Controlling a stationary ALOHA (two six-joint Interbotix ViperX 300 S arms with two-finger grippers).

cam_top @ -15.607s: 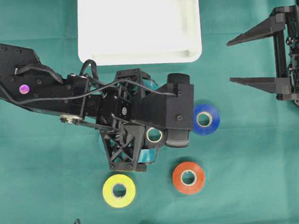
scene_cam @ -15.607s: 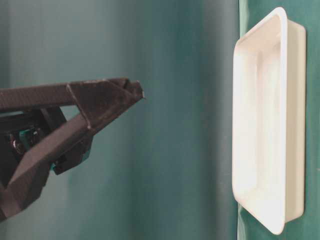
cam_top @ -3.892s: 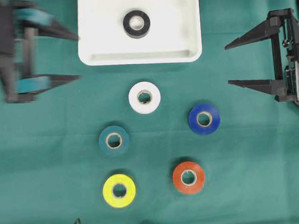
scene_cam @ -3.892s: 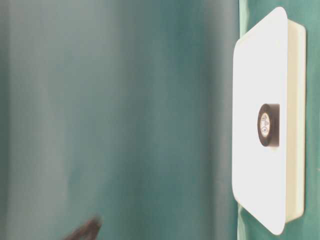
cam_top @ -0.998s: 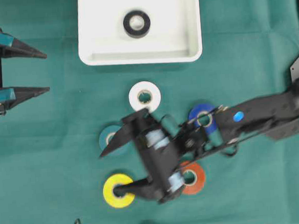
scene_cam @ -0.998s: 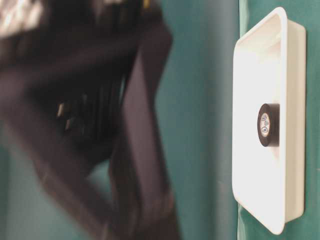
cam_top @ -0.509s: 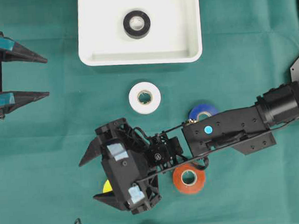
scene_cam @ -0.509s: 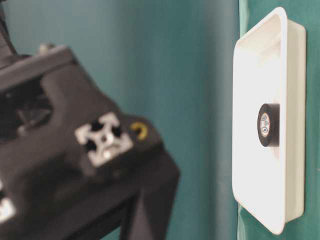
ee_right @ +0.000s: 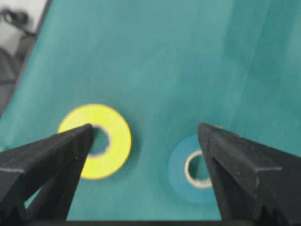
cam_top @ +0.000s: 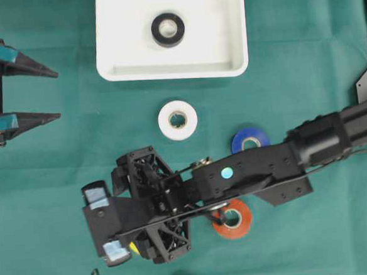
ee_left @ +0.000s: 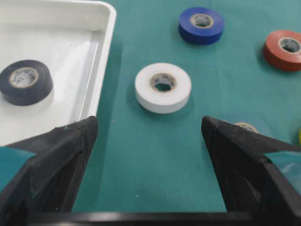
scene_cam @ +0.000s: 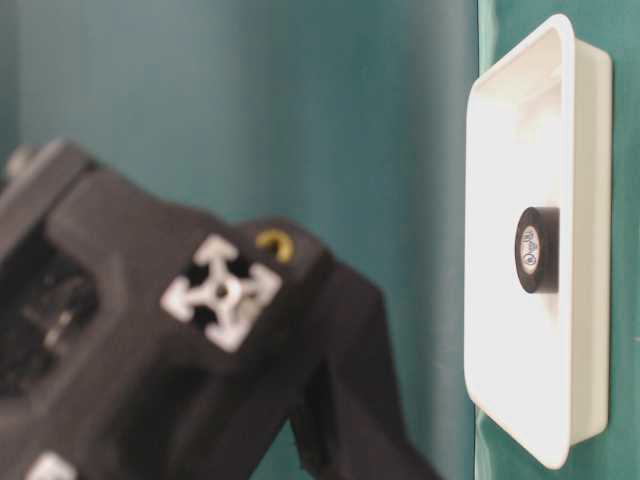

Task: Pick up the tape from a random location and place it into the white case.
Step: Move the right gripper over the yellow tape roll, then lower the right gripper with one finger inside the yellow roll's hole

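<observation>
Overhead: the right end effector (cam_top: 135, 216) has swung down over the yellow tape (cam_top: 134, 246) and teal tape since a second ago; the left end effector (cam_top: 49, 94) is parked, jaws wide, empty. The black tape (cam_top: 168, 29) sits in the white case (cam_top: 228, 52).

Right wrist: jaws spread wide, nothing held, yellow tape (ee_right: 96, 140) by one tip, teal tape (ee_right: 192, 168) by the other. Looks like next pick's lining up.

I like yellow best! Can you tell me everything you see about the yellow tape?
The yellow tape is a bright yellow ring with a round hole, lying flat on the green cloth, beside a teal roll. The right hand hangs open above both rolls, not holding it. From overhead, only a sliver shows under the arm.
</observation>
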